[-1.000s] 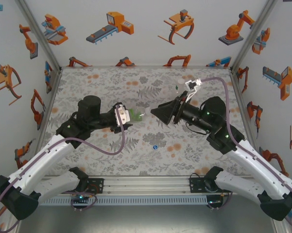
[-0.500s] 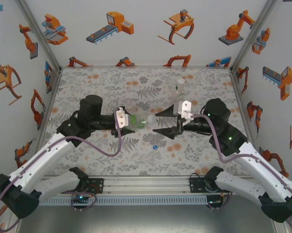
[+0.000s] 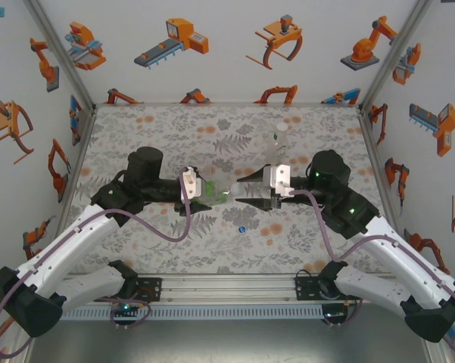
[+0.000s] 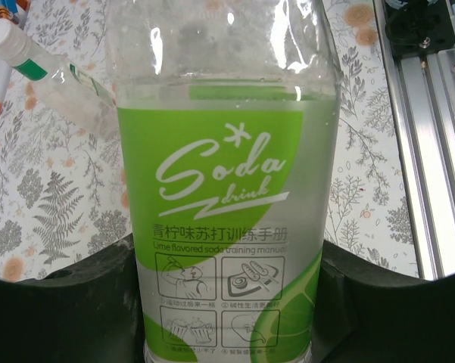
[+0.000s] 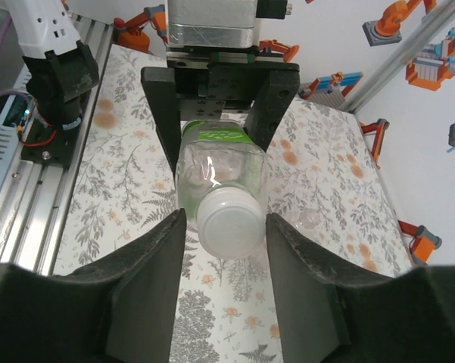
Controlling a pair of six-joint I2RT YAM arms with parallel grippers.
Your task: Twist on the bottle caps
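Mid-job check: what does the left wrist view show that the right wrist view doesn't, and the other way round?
Left wrist: the soda bottle with its lime label up close, and a second, white-capped bottle beyond it. Right wrist: the white cap on the held bottle's neck, flanked by the right claw, contact unclear. Both: that bottle clamped in the left claw over the floral table.

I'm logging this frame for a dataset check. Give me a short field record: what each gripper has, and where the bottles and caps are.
left gripper: shut on green-label bottle, held sideways, neck toward the right arm
right gripper: fingers flank the white cap on that neck; grip not clear
clear bottle: upright, capped, far side of table
blue cap: loose on table, nearer the arm bases
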